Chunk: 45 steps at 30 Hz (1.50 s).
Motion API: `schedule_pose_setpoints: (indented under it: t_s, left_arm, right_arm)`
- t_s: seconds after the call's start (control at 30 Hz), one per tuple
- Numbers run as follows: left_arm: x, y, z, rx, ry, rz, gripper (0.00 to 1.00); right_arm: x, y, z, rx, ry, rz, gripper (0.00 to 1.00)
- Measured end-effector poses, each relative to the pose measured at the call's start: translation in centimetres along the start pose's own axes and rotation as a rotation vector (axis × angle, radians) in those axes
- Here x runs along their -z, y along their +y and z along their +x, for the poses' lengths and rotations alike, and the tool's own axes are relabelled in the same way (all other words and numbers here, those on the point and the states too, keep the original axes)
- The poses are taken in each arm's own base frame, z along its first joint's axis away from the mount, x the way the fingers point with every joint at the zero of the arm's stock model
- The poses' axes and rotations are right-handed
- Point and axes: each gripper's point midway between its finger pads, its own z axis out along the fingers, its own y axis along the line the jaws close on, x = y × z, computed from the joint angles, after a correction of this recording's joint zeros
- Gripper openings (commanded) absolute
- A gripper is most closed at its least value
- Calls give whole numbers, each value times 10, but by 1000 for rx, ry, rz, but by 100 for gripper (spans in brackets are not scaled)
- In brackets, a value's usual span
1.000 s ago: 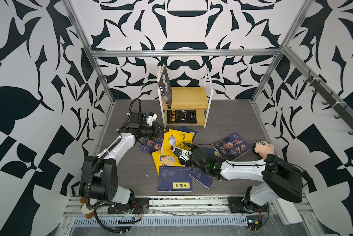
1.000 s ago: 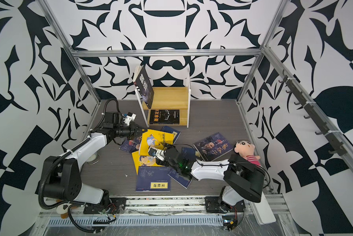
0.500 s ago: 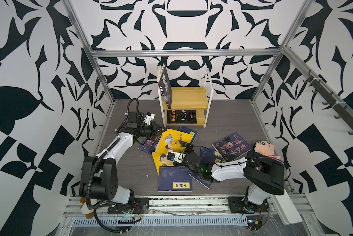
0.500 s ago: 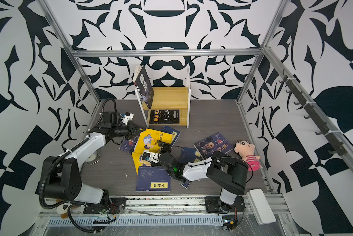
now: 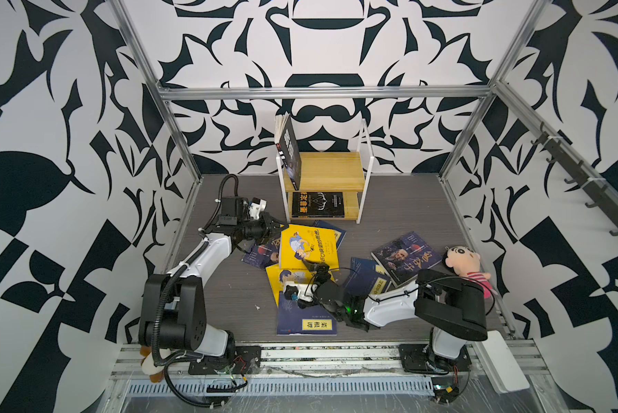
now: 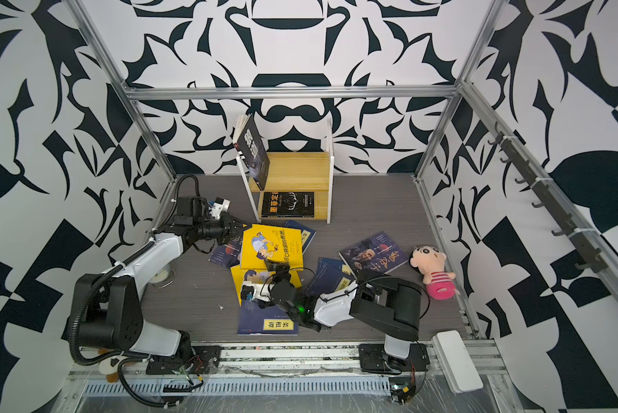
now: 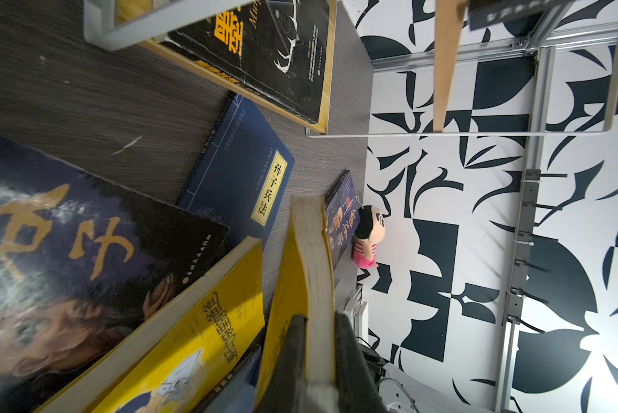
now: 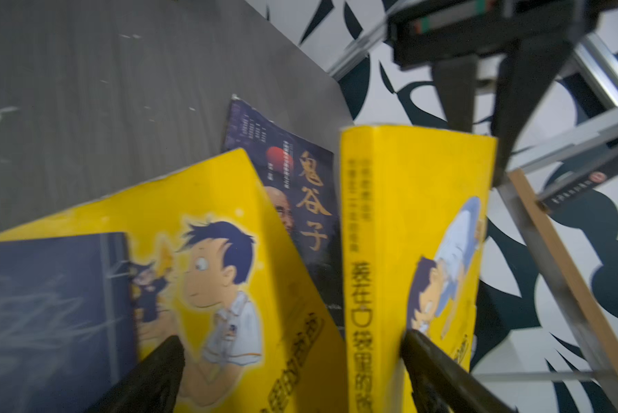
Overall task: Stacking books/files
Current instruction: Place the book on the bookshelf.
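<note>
Yellow cartoon-cover paperback [image 5: 307,246], tilted up off a second yellow paperback [image 5: 282,275] mid-table, hangs from a narrow pinch of the left gripper [image 7: 318,343] on its page edge — the right gripper [image 5: 316,267] (jaws wide, empty) at its lower edge could nudge it loose.

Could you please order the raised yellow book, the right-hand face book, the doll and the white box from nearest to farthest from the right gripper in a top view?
From the right gripper:
1. Raised yellow book, at its fingertips.
2. Face book, on the right.
3. Doll, by the right wall.
4. White box, front-right corner.
</note>
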Motion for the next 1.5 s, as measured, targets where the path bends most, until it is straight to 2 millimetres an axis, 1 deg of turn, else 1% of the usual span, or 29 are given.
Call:
schedule_pose_setpoints:
  t_s: [0.07, 0.13, 0.2, 0.27, 0.3, 0.33, 0.37, 0.4, 0.47, 0.53, 0.7, 0.73, 0.77, 0.8, 0.9, 1.0, 1.03, 1.13, 1.2, 1.3, 1.43, 1.5]
  left_arm:
    - [0, 2, -1, -1, -9, -5, 0]
    - [1, 3, -2, 5, -13, -4, 0]
    - [1, 4, -2, 6, -13, -3, 0]
    - [1, 3, -2, 5, -14, -1, 0]
    - [1, 3, -3, 4, -15, 0, 0]
    - [1, 2, -3, 2, -16, 1, 0]
    - [1, 2, -3, 0, -17, 2, 0]
    - [2, 1, -3, -4, -19, 4, 0]
    - [2, 0, -4, -14, -25, 9, 0]
    - [3, -1, -6, -26, -40, 11, 0]
    - [11, 0, -13, -39, -79, 2, 0]
    - [12, 0, -14, -40, -83, 2, 1]
    - [13, 0, -15, -42, -86, 2, 4]
    - [13, 0, -15, -43, -89, 2, 12]
    - [14, 0, -16, -45, -90, 2, 46]
    - [14, 1, -15, -45, -87, 1, 73]
    - [14, 1, -14, -49, -85, 2, 79]
    - [21, 1, -15, -45, -91, 5, 93]
    - [32, 1, -20, -53, -118, 1, 100]
    - [56, 4, -32, -90, -190, -34, 100]
    - [87, 11, -52, -155, -303, -124, 100]
    - [102, 15, -57, -188, -357, -180, 100]
  right_arm:
    - [3, 5, 2, 6, -3, -22, 96]
    - [4, 3, 5, 9, 13, -10, 93]
    - [1, -3, 9, 26, 40, 32, 85]
    - [-6, -11, 12, 41, 62, 97, 77]
    - [-11, -15, 13, 54, 70, 133, 66]
    - [-16, -18, 14, 66, 78, 167, 44]
    - [-20, -21, 16, 89, 87, 203, 17]
    - [-25, -26, 16, 112, 95, 246, 0]
    - [-31, -35, 15, 140, 106, 325, 0]
    - [-34, -40, 15, 161, 113, 364, 0]
    - [-31, -49, 12, 202, 122, 404, 0]
    - [-30, -50, 11, 206, 122, 406, 0]
    - [-29, -52, 10, 209, 121, 410, 0]
    - [-27, -54, 10, 210, 119, 413, 0]
    - [-19, -59, 8, 203, 111, 422, 0]
    - [-9, -72, 4, 171, 96, 442, 0]
    - [-6, -76, 3, 163, 93, 447, 0]
    - [7, -89, -3, 121, 69, 453, 0]
    - [18, -101, -7, 68, 51, 436, 0]
    - [33, -122, -15, -72, -1, 369, 0]
    - [59, -169, -19, -316, -67, 328, 0]
    - [67, -191, -20, -409, -86, 331, 0]
